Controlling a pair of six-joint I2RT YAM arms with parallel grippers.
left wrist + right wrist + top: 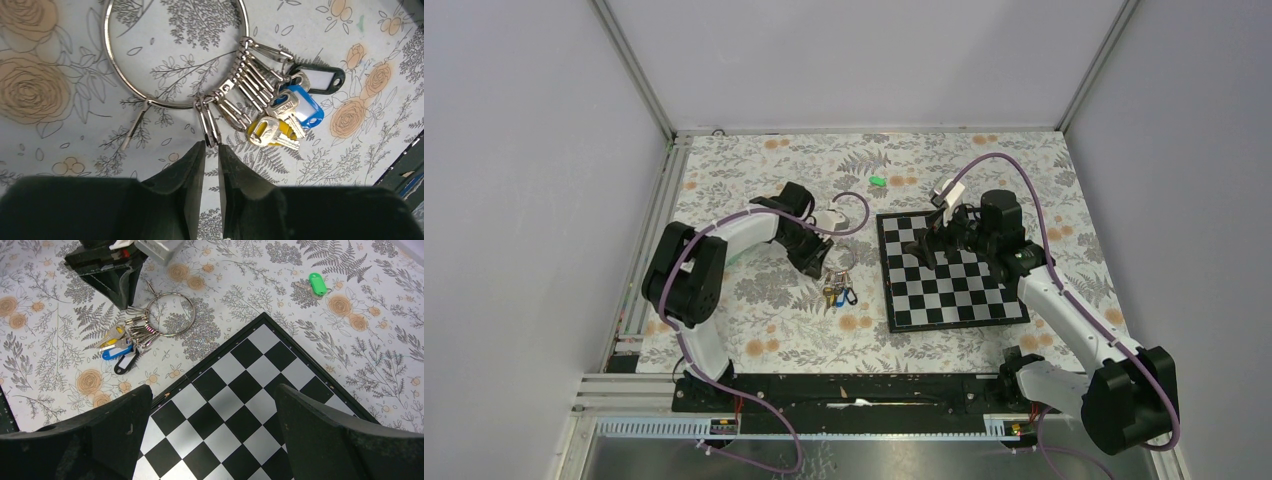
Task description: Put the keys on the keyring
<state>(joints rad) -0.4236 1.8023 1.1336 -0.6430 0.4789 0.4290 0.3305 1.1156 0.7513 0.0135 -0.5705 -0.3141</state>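
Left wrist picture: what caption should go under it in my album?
Left gripper, nearly closed, at a clip on the keyring, which lies on the flowery table.

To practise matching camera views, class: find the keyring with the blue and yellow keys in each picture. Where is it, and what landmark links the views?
Top external: the keyring lies left of centre, between the left gripper and the chessboard.
Left wrist: upper middle, just beyond the gripper's tips.
Right wrist: upper left, left of the chessboard's corner.
Shared landmark: the left gripper, next to the ring in every view.
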